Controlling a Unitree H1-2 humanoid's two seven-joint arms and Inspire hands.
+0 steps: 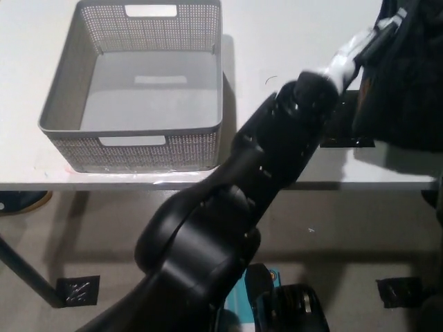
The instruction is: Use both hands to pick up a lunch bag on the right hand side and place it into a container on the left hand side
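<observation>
One basket on the table; one black bag right of the basket (partly out of frame).

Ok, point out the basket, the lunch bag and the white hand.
basket (pixel 61 126): head view, on its near rim, left part.
lunch bag (pixel 408 83): head view, on its black fabric side.
white hand (pixel 351 50): head view, on the part showing against the bag.

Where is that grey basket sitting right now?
In the head view, the grey basket sits on the left part of the white table, near its front edge, well apart from the black lunch bag at far right.
</observation>
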